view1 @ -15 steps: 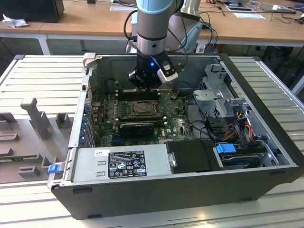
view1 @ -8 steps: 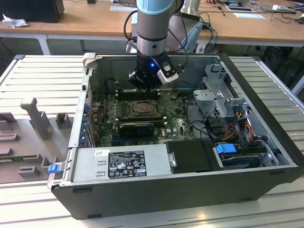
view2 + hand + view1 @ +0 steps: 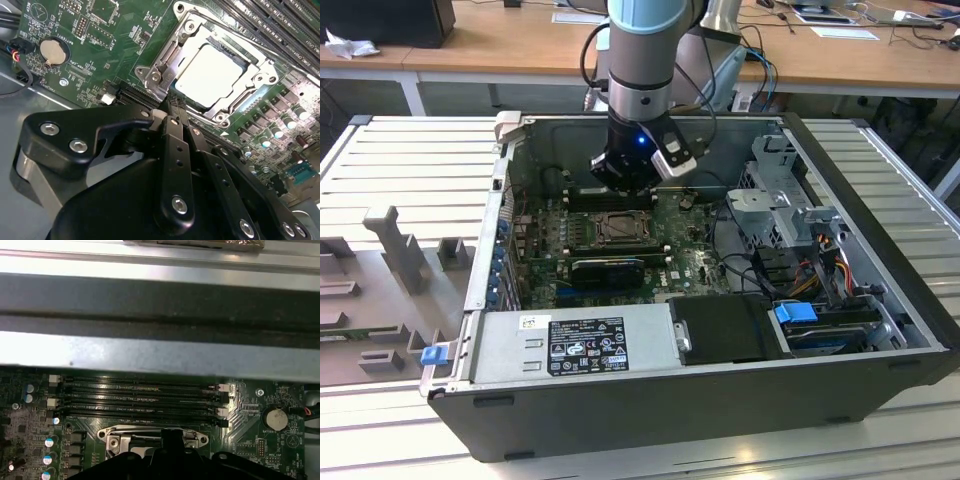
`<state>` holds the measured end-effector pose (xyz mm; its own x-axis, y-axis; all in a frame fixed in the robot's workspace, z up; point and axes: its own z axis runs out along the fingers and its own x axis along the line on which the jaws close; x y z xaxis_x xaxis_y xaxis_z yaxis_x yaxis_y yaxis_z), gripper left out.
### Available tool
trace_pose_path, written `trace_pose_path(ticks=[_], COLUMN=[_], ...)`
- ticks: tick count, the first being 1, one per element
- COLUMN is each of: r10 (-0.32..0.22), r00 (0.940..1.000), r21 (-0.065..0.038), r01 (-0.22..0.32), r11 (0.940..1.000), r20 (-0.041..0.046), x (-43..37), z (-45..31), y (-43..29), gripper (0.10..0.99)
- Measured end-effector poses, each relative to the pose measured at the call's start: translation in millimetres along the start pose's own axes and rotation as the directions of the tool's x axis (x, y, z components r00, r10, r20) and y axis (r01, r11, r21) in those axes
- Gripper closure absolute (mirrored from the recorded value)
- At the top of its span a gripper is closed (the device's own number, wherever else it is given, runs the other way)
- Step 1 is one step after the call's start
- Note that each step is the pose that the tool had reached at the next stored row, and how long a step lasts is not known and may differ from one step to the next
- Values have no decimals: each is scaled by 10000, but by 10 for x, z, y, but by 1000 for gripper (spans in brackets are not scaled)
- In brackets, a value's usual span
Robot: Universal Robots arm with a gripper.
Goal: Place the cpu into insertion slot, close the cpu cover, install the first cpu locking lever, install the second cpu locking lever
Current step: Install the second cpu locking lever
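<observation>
Stretching under the whole scene in the exterior view, a ribbed pale-grey counter (image 3: 410, 150). Running behind it, a wooden desk (image 3: 500, 45) carrying papers (image 3: 845, 30) and cables (image 3: 930, 25), with a dark box (image 3: 400, 20), possibly a monitor, sitting at the exterior view's left.

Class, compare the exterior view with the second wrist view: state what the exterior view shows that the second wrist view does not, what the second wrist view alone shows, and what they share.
Exterior view alone: the whole open computer case, its power supply, the drive bays and the arm reaching down into it.

Second wrist view alone: the cpu lying in the socket, with the cpu cover closed around it, and a round coin battery.

Both: the green motherboard and the gripper close above the socket.
</observation>
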<state>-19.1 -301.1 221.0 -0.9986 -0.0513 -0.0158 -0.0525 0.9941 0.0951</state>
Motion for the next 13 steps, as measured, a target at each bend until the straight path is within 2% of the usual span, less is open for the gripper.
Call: trace_pose_path(ticks=[13], r10=[1], r00=[10000], r21=[1], r01=[-1], r11=[10000], r20=[0], x=[2], z=[-6], y=[-37], gripper=[980])
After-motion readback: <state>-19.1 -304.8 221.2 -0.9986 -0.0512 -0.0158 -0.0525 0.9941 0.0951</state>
